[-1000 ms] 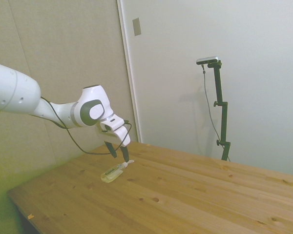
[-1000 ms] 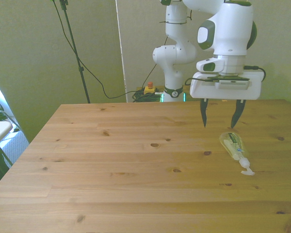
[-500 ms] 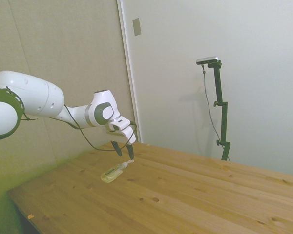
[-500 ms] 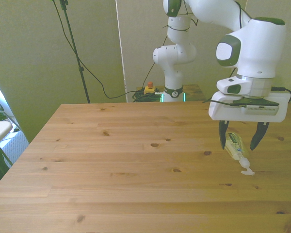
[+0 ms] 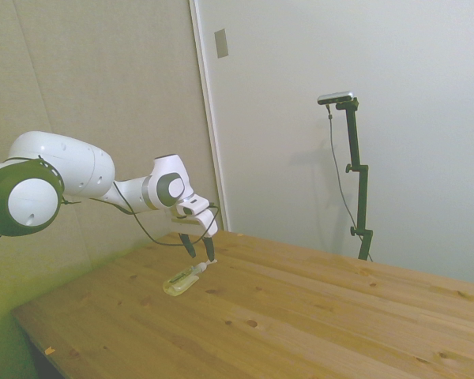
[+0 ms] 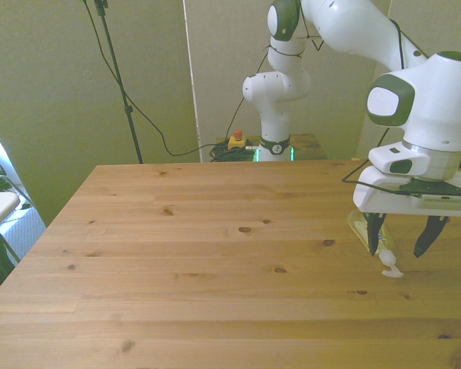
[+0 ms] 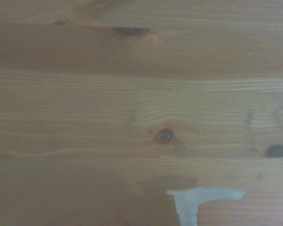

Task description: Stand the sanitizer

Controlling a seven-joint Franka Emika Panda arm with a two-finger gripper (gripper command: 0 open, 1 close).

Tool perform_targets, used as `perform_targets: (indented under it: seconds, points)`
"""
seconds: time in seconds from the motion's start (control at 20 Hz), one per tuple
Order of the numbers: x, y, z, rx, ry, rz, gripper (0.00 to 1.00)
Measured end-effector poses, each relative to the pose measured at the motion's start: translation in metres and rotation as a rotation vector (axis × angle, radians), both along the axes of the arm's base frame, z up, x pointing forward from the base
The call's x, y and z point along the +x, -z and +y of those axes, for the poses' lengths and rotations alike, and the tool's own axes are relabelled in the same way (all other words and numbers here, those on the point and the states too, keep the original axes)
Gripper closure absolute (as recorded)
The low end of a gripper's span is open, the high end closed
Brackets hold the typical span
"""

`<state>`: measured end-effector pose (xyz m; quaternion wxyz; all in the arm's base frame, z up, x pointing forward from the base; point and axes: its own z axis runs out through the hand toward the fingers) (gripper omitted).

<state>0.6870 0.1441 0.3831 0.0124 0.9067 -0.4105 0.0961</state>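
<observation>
Pale walls stand behind a wooden table (image 6: 184, 254) of knotty planks, and the white arm's gripper (image 6: 402, 240) hangs low over its surface, toward the front view's right. Its two dark fingers (image 6: 374, 234) are spread wide apart and hold nothing. The sanitizer (image 5: 183, 278) lies flat on its side on the wood, directly under the gripper. In the front view its clear body is partly hidden behind one finger, and its white pump top (image 6: 389, 267) shows just below that fingertip, in the gap between the two fingers. Whether a finger touches the bottle cannot be told. The wrist view shows blurred wood grain with the white pump top (image 7: 198, 200) at the frame's edge.
</observation>
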Motion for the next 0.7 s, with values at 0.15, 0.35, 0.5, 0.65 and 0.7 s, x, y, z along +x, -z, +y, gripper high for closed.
perform_targets:
  seconds: [0.15, 0.35, 0.5, 0.65, 0.7]
  points:
    - [0.003, 0.011, 0.001, -0.007, 0.002, 0.012, 0.0]
    - [0.005, 0.019, 0.0, -0.012, 0.008, 0.019, 1.0]
    - [0.007, 0.021, -0.006, -0.017, 0.017, 0.019, 1.0]
    - [0.011, 0.023, -0.01, -0.021, 0.023, 0.018, 1.0]
    - [0.012, 0.024, -0.01, -0.021, 0.024, 0.017, 1.0]
